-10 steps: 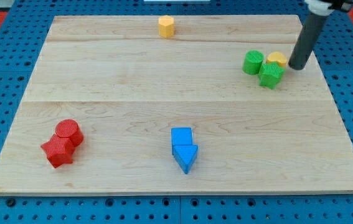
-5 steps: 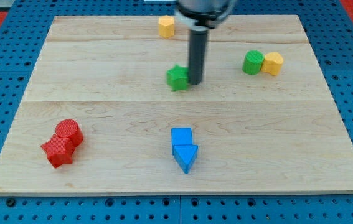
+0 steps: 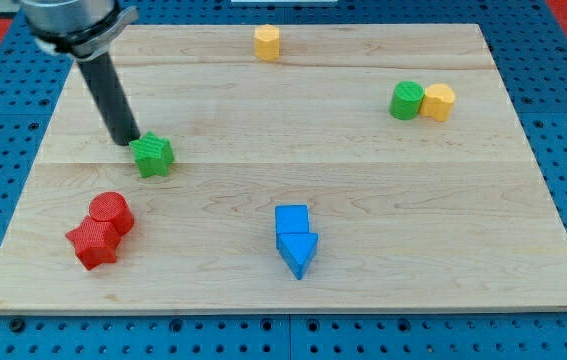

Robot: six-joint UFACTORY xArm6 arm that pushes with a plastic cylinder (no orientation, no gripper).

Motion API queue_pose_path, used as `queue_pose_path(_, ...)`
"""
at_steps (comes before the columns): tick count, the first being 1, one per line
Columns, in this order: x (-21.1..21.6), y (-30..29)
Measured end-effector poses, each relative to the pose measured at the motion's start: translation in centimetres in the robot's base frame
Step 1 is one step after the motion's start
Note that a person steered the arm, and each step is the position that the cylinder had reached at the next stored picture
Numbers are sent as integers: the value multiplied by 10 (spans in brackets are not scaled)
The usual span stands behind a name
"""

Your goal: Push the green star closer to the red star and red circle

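Note:
The green star (image 3: 152,156) lies on the wooden board at the view's left of centre. My tip (image 3: 123,140) stands just at its upper left, touching or nearly touching it. The red circle (image 3: 110,211) and the red star (image 3: 93,243) sit together at the view's lower left, the star just below and left of the circle. The green star is a short way above and right of the red circle.
A green circle (image 3: 407,101) and a yellow block (image 3: 439,101) touch at the view's right. A yellow block (image 3: 267,42) sits at the top centre. A blue square (image 3: 291,219) and a blue triangle (image 3: 298,252) sit at the bottom centre.
The green star went from beside the green circle and yellow block at the right to the left of centre. My tip moved left with it and now stands at its upper left.

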State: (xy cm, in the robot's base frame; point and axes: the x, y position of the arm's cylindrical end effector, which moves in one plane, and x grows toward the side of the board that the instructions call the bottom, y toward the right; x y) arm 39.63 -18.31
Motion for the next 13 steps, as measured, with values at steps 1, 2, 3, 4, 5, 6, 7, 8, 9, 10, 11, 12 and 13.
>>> queue_pose_path(1,-7,54)
queue_pose_path(2,21,71)
queue_pose_path(3,51,36)
queue_pose_path(4,47,33)
queue_pose_path(5,16,32)
queue_pose_path(6,46,-5)
queue_pose_path(7,61,-30)
queue_pose_path(8,29,-23)
queue_pose_path(9,29,-53)
queue_pose_path(10,38,-55)
queue_pose_path(11,73,-57)
queue_pose_path(12,82,-64)
queue_pose_path(13,93,-85)
